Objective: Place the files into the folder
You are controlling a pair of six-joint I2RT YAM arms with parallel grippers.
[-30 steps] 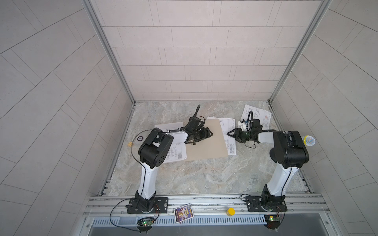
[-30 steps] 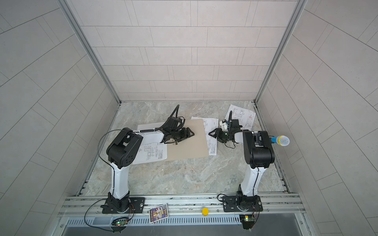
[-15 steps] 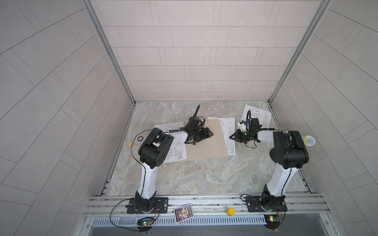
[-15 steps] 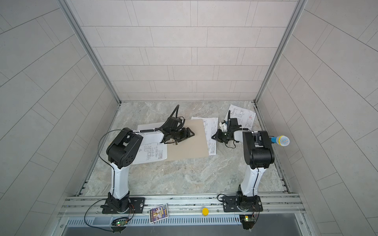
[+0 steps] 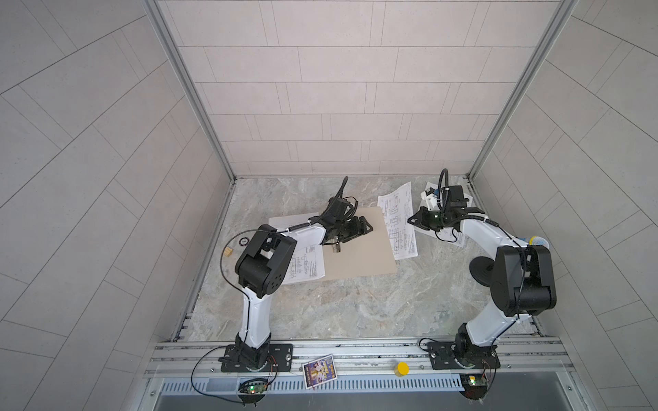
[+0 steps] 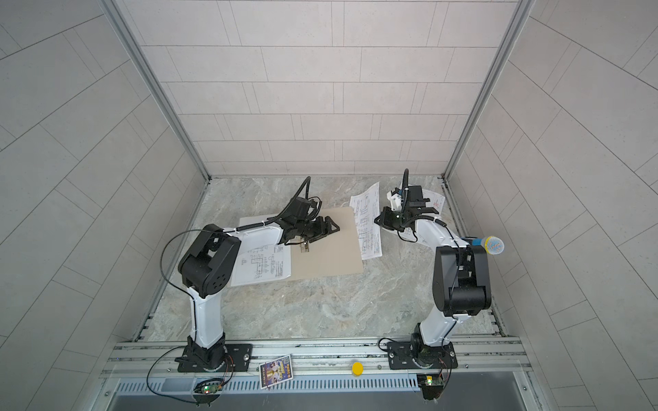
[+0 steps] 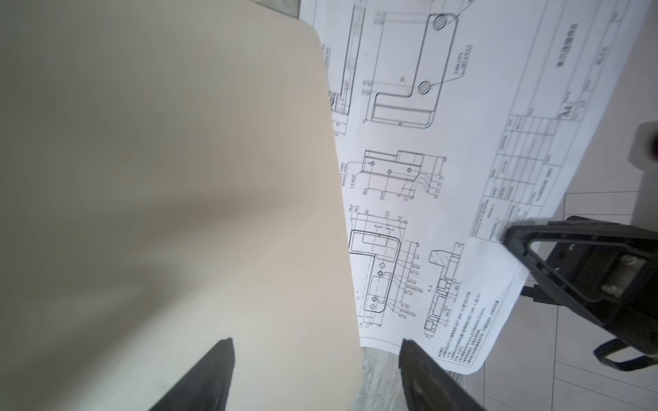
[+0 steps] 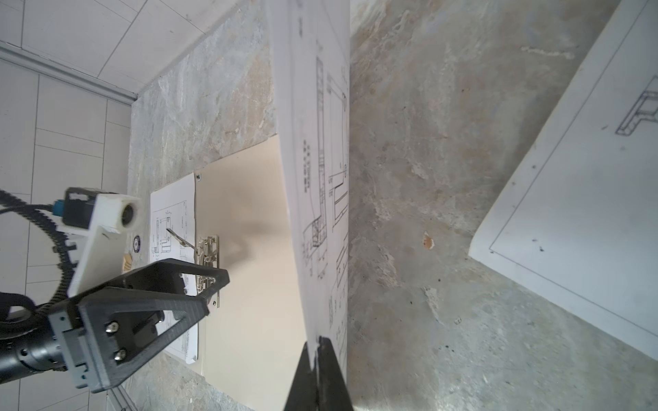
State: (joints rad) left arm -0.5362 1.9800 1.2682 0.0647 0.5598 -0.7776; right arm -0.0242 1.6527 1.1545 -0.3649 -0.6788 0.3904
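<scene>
Pinching a white line-drawn sheet (image 8: 313, 106), right tool (image 8: 318, 342) is clamped; left tool (image 7: 317, 344) gapes over tan folder (image 7: 160, 178).

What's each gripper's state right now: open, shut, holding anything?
Left gripper: open, holding nothing, above the folder.
Right gripper: shut on the edge of a printed sheet.
</scene>
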